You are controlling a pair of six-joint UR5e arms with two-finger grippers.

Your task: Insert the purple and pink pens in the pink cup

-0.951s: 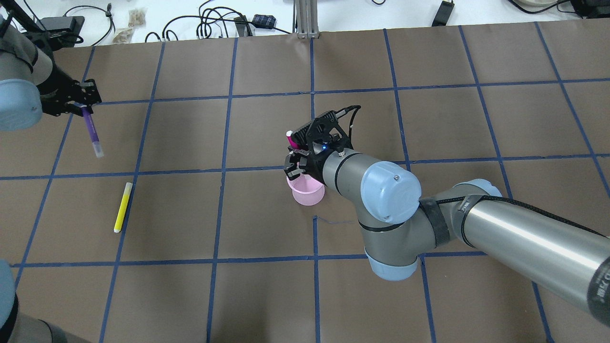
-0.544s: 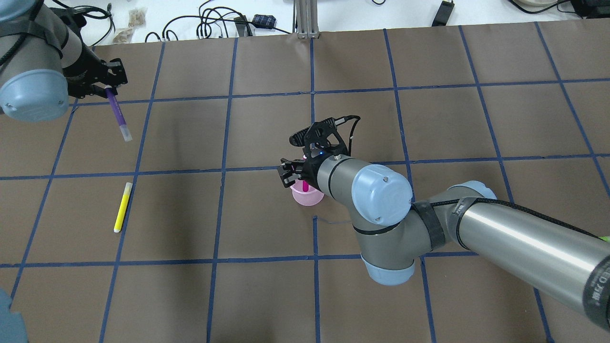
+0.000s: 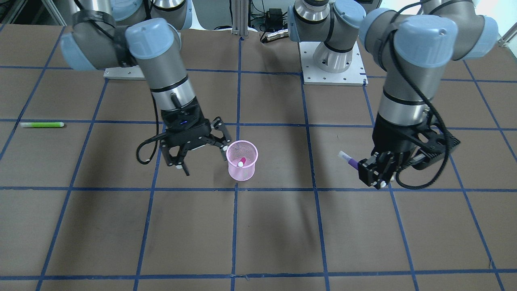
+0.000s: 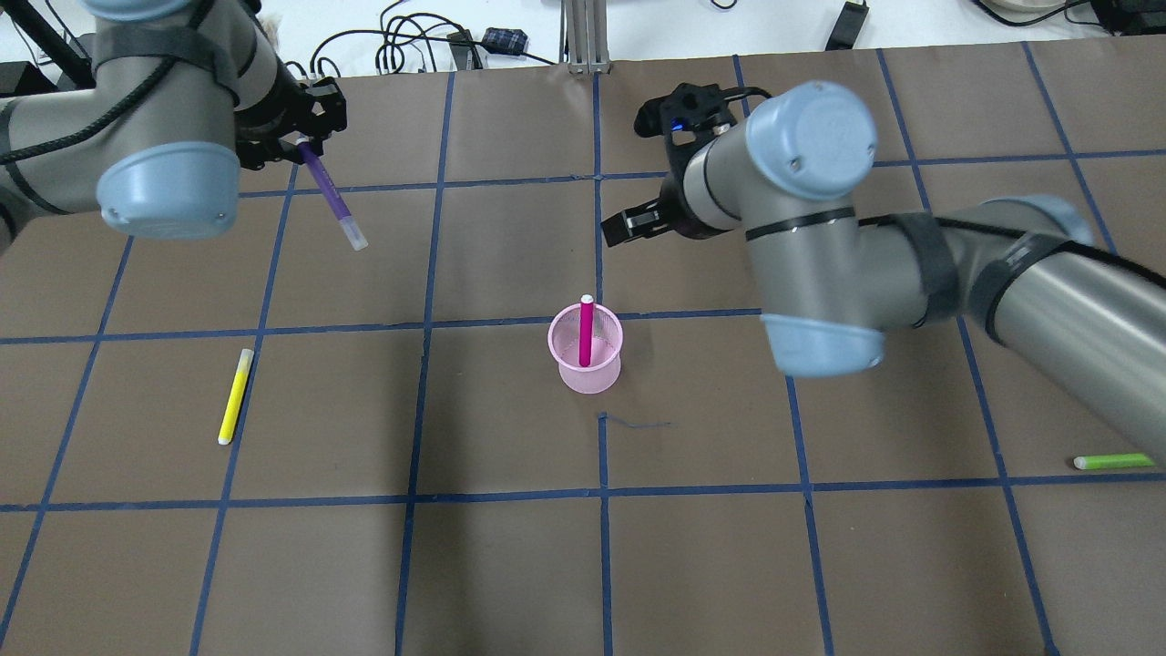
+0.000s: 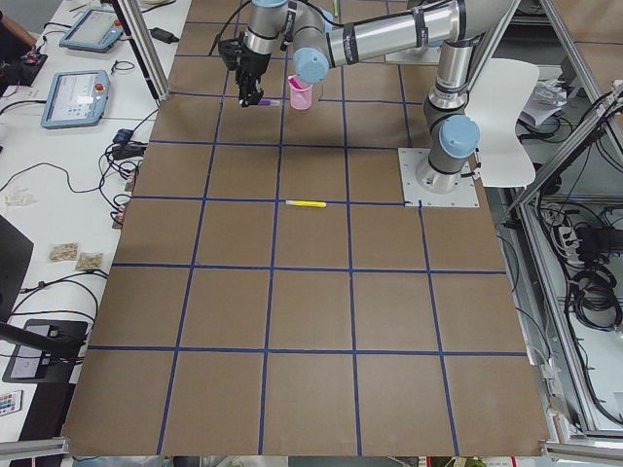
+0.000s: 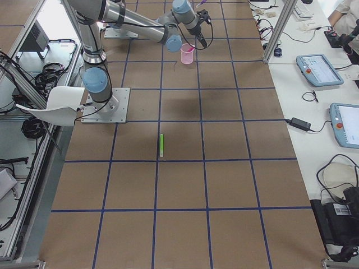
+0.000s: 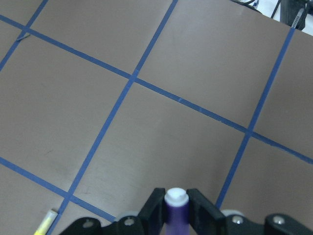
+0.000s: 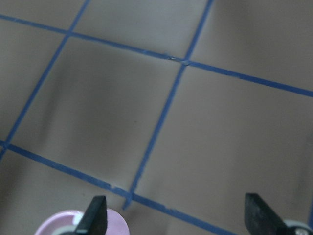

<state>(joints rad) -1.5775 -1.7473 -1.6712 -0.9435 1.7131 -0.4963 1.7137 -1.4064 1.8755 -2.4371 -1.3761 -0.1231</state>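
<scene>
The pink mesh cup [image 4: 588,369] stands upright near the table's middle, also in the front view [image 3: 241,169]. The pink pen [image 4: 585,330] stands inside it, white tip up [image 3: 241,163]. My right gripper [image 3: 200,154] [image 4: 638,221] is open and empty, raised just beside the cup; overhead it sits beyond the cup. Its wrist view shows spread fingertips [image 8: 96,215] and the cup's rim [image 8: 63,226]. My left gripper [image 4: 305,138] is shut on the purple pen [image 4: 332,196] [image 3: 347,159], held tilted above the table, away from the cup. The pen also shows in the left wrist view [image 7: 176,210].
A yellow pen [image 4: 235,396] lies on the brown gridded table at my left. A green pen [image 4: 1113,462] lies at my right, near the edge. Cables and small items lie on the white bench beyond the far edge.
My right gripper has let go of the pink pen, which now stands in the cup, and has lifted away toward the far side. My left arm carried the purple pen rightward.
</scene>
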